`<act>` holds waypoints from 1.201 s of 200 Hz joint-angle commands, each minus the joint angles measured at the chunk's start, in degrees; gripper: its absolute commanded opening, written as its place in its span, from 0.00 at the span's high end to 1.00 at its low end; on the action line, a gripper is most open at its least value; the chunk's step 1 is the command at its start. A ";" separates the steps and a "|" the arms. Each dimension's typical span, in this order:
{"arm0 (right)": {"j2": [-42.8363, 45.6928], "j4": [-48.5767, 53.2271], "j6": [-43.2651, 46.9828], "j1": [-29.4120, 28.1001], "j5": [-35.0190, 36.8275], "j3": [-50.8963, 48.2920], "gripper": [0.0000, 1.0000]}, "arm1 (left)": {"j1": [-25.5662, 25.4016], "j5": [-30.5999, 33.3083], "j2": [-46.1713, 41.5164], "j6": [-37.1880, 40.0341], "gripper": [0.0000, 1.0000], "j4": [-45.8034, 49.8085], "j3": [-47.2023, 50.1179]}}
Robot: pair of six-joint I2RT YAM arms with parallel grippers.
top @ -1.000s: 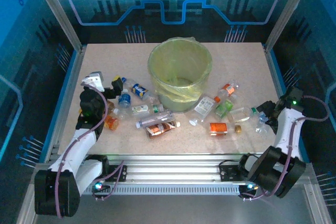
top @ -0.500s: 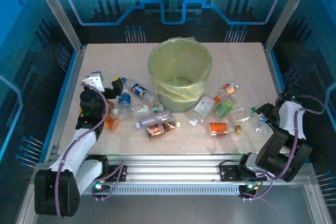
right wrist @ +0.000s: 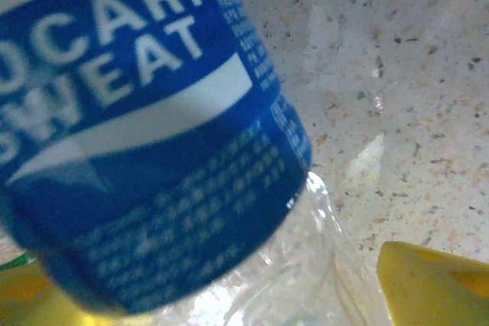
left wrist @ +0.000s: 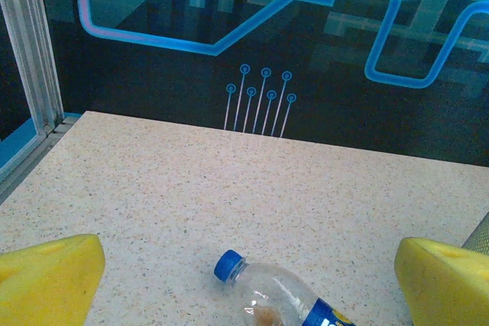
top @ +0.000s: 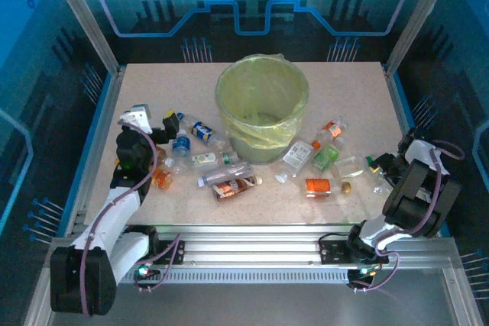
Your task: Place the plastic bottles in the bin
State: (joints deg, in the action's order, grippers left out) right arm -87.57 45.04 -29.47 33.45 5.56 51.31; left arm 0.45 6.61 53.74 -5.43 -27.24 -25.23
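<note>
Speckled beige table, blue-lit back panel, aluminium post

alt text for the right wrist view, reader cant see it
A clear bottle with a blue Pocari Sweat label looms close and blurred over the speckled table. Yellow fingers of the right gripper flank it at the bottom corners.

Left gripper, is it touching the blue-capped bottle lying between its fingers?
Apart. The left wrist view shows bare table between the blue-capped bottle and each yellow finger of the open left gripper.

Small clear plastic bottles lying scattered, yellow-green-lined bin upright among them
</note>
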 commanded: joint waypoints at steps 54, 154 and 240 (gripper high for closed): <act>-1.94 -2.48 0.90 0.00 1.87 -0.07 0.40 | 0.61 0.02 -1.23 1.50 0.01 -0.25 0.60; 14.77 9.12 -1.00 -12.72 12.06 11.53 0.68 | 0.61 0.18 -3.45 0.01 0.01 0.70 0.47; 15.91 7.52 1.03 -40.09 15.47 34.75 0.69 | 0.65 0.80 -5.22 -3.78 0.01 4.21 -1.25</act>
State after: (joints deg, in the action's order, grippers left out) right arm -70.50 53.12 -30.28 -1.23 18.46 79.18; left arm 0.45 6.66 49.69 -7.18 -25.26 -25.23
